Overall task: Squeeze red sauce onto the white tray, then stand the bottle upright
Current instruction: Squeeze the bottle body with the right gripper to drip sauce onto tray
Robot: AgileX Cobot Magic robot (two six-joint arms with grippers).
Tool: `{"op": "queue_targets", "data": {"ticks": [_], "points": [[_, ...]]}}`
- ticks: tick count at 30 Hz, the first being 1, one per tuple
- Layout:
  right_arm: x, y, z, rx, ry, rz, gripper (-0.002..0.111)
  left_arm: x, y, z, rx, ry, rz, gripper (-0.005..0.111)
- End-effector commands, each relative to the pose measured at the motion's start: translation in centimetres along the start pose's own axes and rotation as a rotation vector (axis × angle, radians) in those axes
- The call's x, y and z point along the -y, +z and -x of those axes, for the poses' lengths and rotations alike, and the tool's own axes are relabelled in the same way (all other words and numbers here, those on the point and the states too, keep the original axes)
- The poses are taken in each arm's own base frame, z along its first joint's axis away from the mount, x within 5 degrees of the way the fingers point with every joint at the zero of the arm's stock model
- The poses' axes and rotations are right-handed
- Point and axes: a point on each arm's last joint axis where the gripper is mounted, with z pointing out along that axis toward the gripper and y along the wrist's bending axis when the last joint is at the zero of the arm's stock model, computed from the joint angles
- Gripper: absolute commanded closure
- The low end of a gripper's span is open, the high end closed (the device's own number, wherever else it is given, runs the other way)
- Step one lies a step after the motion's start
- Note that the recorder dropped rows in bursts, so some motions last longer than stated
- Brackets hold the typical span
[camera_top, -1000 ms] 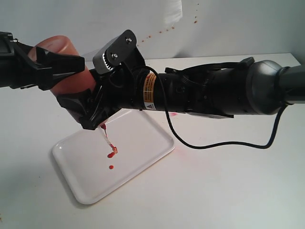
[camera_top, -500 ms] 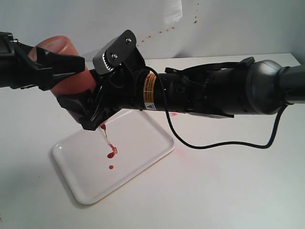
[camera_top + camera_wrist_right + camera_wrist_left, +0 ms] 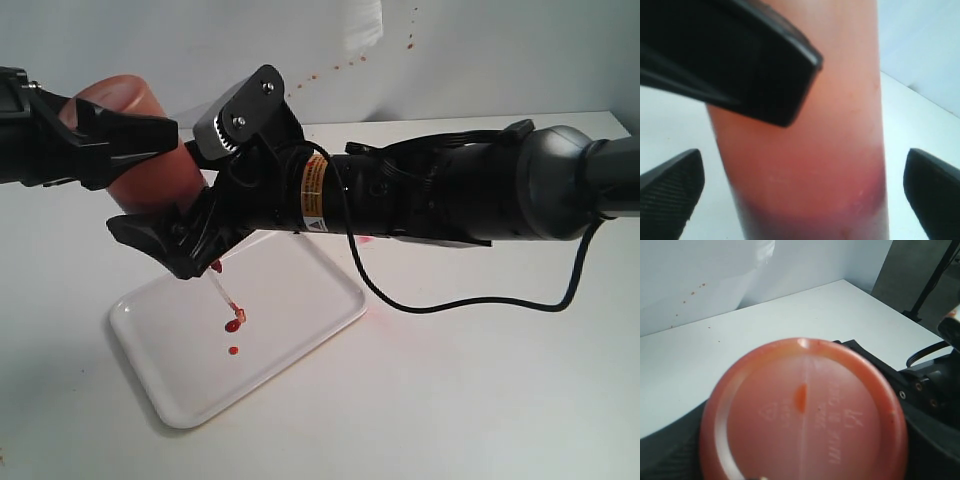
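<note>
The bottle (image 3: 148,172) hangs tilted, nozzle down, over the white tray (image 3: 180,375). My left gripper (image 3: 112,140) is shut on its upper body, and its round base (image 3: 802,410) fills the left wrist view. My right gripper (image 3: 185,225) reaches across to the lower body and stands open, its fingertips (image 3: 670,187) apart from both sides of the bottle (image 3: 805,165). The clear nozzle (image 3: 222,292) points at the tray. Red sauce (image 3: 233,325) lies on it as a small blob, with a tinier drop (image 3: 233,350) below.
The right arm (image 3: 440,195) spans the table from the right, with a black cable (image 3: 460,303) looping under it. Red specks (image 3: 335,68) mark the back wall. A pinkish smear (image 3: 366,240) shows on the table behind the tray.
My right gripper has opened off the bottle, and its lower finger has swung out to the left. The bottle, the left gripper and the sauce on the tray stay as they were.
</note>
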Motion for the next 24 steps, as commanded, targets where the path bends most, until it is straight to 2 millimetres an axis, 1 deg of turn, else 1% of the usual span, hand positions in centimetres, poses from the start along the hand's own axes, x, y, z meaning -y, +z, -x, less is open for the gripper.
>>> {"op": "queue_targets", "data": {"ticks": [1,3,4,5,6,7,9,23,24], "points": [[-0.09,0.02,0.38,0.015,-0.009,0.008,0.005,0.36,-0.06,0.69,0.035,-0.022,-0.017,0.107],[-0.09,0.02,0.38,0.015,-0.009,0.008,0.019,0.36,-0.06,0.69,0.035,-0.022,-0.017,0.107],[-0.09,0.02,0.38,0.015,-0.009,0.008,0.043,0.36,-0.06,0.69,0.035,-0.022,-0.017,0.107],[-0.09,0.02,0.38,0.015,-0.009,0.008,0.054,0.36,-0.06,0.69,0.035,-0.022,-0.017,0.107],[-0.09,0.02,0.38,0.015,-0.007,0.008,0.085,0.36,-0.06,0.69,0.035,-0.022,-0.017,0.107],[-0.09,0.02,0.38,0.015,-0.007,0.008,0.107,0.36,-0.06,0.69,0.035,-0.022,-0.017,0.107],[-0.09,0.02,0.38,0.015,0.0,0.008,0.108,0.36,-0.06,0.69,0.035,-0.022,-0.017,0.107],[-0.03,0.03,0.3,0.006,-0.002,0.002,0.108,0.36,-0.06,0.69,0.035,-0.022,-0.017,0.107],[-0.05,0.03,0.29,0.005,-0.005,0.003,0.106,0.36,-0.06,0.69,0.035,-0.022,-0.017,0.107]]}}
